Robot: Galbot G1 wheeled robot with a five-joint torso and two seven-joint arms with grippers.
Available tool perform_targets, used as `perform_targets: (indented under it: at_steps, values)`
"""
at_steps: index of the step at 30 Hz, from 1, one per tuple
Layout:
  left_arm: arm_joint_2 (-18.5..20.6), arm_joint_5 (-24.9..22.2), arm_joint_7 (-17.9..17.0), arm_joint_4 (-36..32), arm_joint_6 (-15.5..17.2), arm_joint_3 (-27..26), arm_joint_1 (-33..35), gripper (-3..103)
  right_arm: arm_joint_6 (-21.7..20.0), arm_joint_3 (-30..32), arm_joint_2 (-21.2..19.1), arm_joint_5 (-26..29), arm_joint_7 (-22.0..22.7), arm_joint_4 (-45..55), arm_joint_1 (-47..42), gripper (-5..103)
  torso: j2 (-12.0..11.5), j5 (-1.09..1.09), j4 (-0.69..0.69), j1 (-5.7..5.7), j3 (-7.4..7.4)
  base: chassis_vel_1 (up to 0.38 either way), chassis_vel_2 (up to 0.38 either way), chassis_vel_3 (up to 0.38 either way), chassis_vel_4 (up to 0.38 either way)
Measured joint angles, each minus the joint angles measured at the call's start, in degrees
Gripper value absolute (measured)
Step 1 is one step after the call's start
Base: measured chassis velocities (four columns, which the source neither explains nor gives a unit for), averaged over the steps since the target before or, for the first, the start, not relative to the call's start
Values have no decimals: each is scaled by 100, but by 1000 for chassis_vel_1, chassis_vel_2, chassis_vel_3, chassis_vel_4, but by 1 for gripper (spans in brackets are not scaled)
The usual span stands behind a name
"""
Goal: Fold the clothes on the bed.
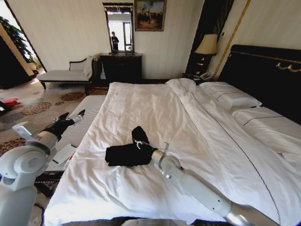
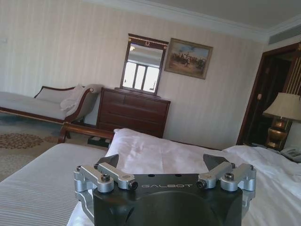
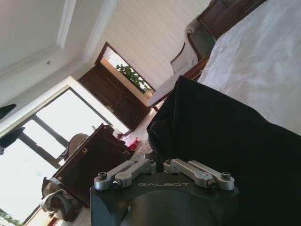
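From my head camera, the black short-sleeved cotton T-shirt (image 1: 129,151) lies bunched in a rough L on the white duvet of the wide dark-framed bed (image 1: 155,108), toward the foot edge and nearer the bed's left side than its pillows. My right gripper (image 1: 142,146) is down on the shirt where the two dark lobes meet; I cannot tell from here how its jaws stand. My left gripper (image 1: 70,118) hangs off the bed's left edge, over the pale striped bench (image 1: 80,132), idle.

Through my left wrist camera, the left gripper (image 2: 164,162) has its jaws spread wide with nothing between them, and the duvet runs ahead toward a dark wooden dresser (image 2: 134,110).

Through my right wrist camera, the right gripper (image 3: 160,157) has its linkages drawn in toward each other, and the black shirt (image 3: 225,141) rises in a heap directly from them, so I judge the jaws clamped on a fold; the fingertips themselves are buried in cloth.

I judge the shirt light, limp and non-slippery: it will sag and trail, so hems, shoulders or sleeve edges are the places to grip. Collar, lettering and sleeves are lost in the black folds.
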Motion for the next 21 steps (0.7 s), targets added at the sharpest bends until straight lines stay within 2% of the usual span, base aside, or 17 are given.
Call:
perform_targets:
  at_steps: [9,21]
  values:
    - [7,52,3,174,2,34,-80,100,22,-578,389,-216,-19,-216,34,1,0,1,-2,0,0,0,0,0,0]
    - [-23,91,13,212,-8,43,-55,100,123,-901,719,-477,-157,-565,-17,1,0,1,-1,0,-1,0,0,0,0]
